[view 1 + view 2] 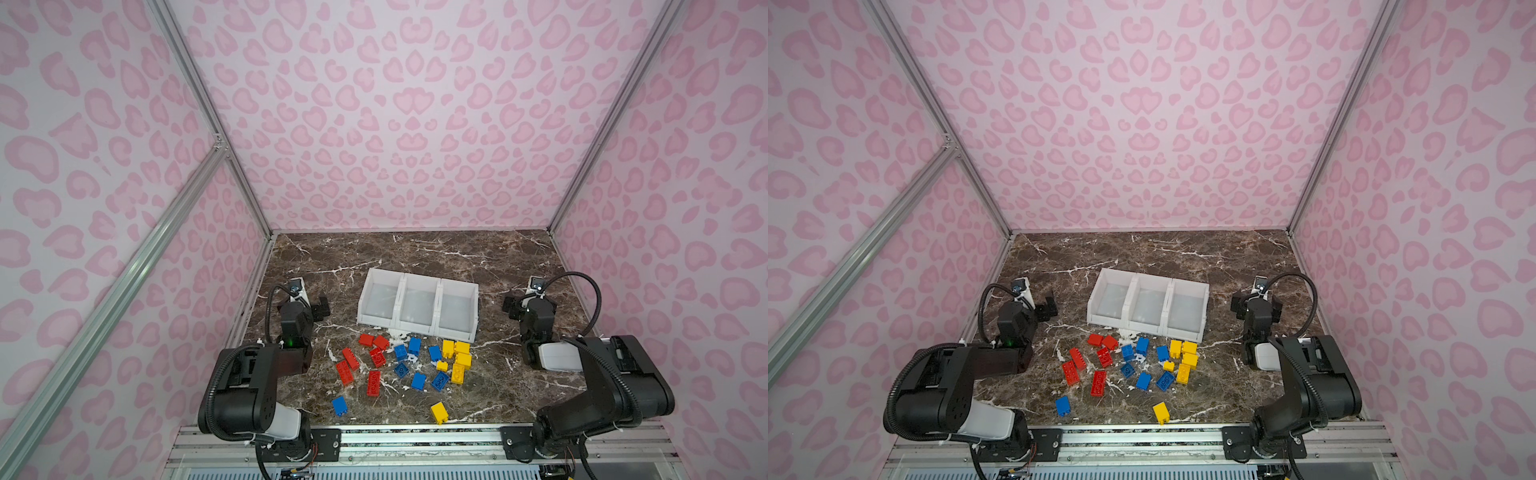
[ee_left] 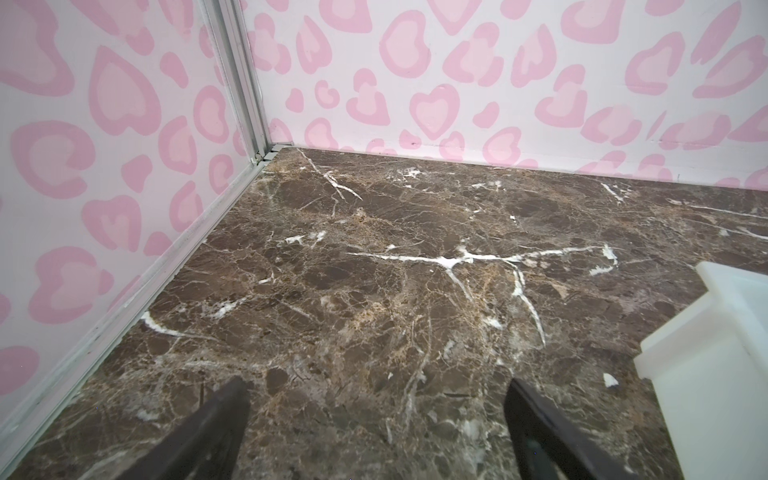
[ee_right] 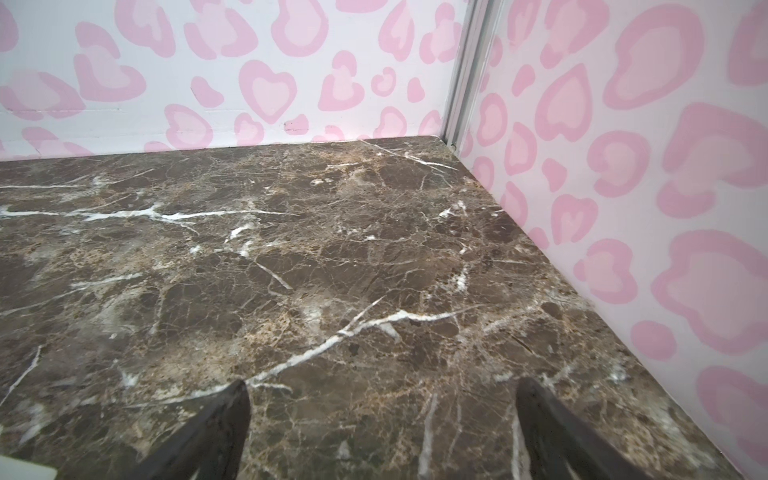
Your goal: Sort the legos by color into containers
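The left gripper (image 2: 376, 386) and the right gripper (image 3: 382, 386) were seen with jaws spread wide and nothing between them, each held low over the bare marble table (image 1: 457, 257), one to either side of the containers (image 1: 415, 325). The legos (image 1: 377, 356) were found scattered on the table just in front of the white bins, loosely grouped as red, blue and yellow. One blue brick (image 1: 340, 406) and one yellow brick (image 1: 439, 412) were set apart nearer the front edge.
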You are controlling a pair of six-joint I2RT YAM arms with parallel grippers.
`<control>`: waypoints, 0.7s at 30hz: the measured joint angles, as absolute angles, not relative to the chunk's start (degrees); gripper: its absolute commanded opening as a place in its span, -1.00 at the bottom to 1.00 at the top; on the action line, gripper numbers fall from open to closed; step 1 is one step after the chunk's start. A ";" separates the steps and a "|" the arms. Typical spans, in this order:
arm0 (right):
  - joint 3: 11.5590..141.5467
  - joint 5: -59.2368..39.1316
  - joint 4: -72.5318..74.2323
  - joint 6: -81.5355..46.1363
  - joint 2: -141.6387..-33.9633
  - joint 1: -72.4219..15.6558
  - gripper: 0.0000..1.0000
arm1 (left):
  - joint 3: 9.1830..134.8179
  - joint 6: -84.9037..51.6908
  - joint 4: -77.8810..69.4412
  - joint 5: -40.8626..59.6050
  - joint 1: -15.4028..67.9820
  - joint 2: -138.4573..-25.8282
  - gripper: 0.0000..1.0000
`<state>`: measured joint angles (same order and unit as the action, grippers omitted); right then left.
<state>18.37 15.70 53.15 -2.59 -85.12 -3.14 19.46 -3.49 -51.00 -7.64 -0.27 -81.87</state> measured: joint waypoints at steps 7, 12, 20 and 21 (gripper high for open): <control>32.82 14.57 22.90 -6.76 -58.57 -7.49 0.99 | 37.08 -8.73 -23.27 -8.40 0.73 -66.61 0.95; 41.63 12.12 -3.07 -13.23 -52.49 -20.64 0.99 | 40.66 -16.56 -3.16 -7.20 5.67 -59.18 0.95; 44.53 10.94 -31.40 -28.67 -53.52 -44.07 0.96 | 38.30 -26.83 13.28 -4.49 10.13 -47.44 0.95; 44.42 10.94 -33.67 -31.00 -54.04 -47.57 0.96 | 37.39 -27.86 14.92 -3.46 10.61 -46.63 0.95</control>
<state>44.42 10.94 -33.67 -31.00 -54.04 -47.57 37.39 -27.86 14.92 -3.46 10.61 -46.63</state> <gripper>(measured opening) 0.984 0.972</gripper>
